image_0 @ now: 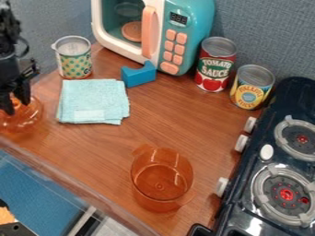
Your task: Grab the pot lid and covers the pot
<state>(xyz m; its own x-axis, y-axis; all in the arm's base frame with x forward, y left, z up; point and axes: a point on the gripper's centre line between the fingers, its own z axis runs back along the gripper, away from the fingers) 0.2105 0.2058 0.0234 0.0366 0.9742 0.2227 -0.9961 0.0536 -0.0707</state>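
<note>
The lid (pixel 27 117) sits at the left of the table (pixel 175 117), right under the gripper (pixel 16 107); whether its jaws are clamped on it, I cannot tell. From there the pot (pixel 161 184) lies toward the camera view's lower right, well apart, its mouth uncovered.

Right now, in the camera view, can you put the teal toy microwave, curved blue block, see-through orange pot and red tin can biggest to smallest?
1. Teal toy microwave
2. See-through orange pot
3. Red tin can
4. Curved blue block
The pot is nearer the camera, which makes it look bigger.
</note>
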